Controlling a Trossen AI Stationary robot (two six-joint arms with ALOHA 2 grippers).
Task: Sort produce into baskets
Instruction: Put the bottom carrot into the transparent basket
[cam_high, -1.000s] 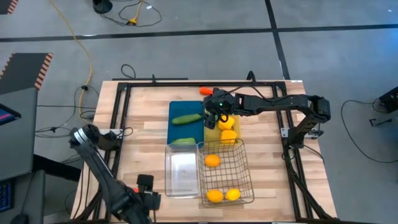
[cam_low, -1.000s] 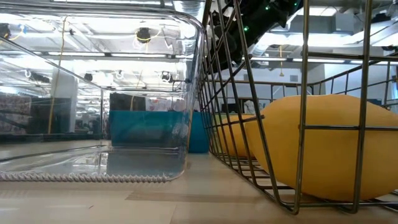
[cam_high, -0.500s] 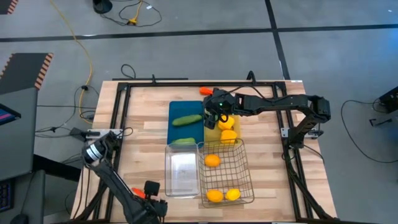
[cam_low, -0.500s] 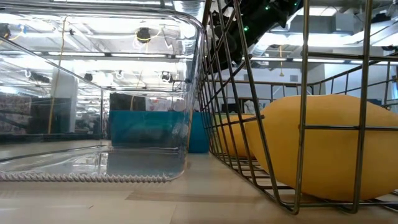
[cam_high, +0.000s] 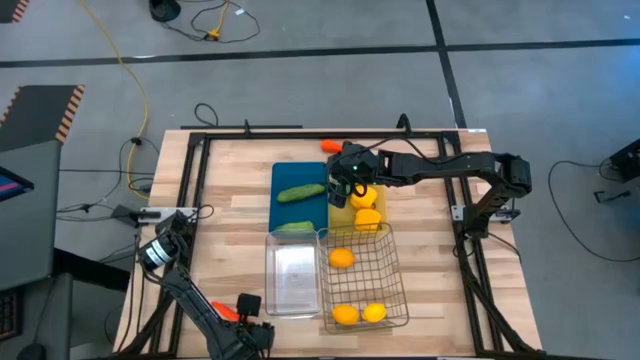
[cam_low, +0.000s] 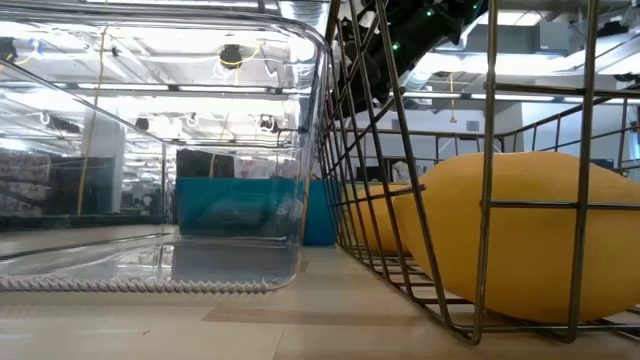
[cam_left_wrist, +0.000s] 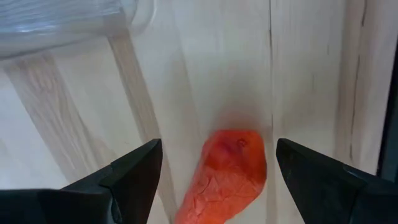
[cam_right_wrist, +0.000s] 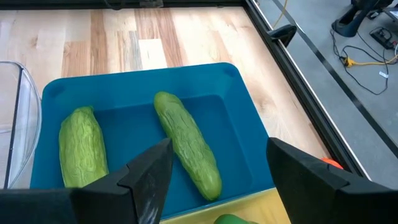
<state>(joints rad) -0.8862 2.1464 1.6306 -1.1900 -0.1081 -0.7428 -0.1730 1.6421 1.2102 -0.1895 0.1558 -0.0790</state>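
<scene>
Fingers spread wide, left gripper (cam_left_wrist: 214, 165) straddles carrot (cam_left_wrist: 227, 174); right gripper (cam_right_wrist: 214, 171), probably empty, hovers open over blue tray (cam_right_wrist: 245, 124).

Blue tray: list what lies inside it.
The blue tray holds two green cucumbers, one near the middle, another beside it. The right end effector hides the tray's edge in the high view.

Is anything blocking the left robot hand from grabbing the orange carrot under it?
No, nothing visible is in the way. The left end effector is open right above the carrot, with one finger on each side and only bare table around it.
</scene>
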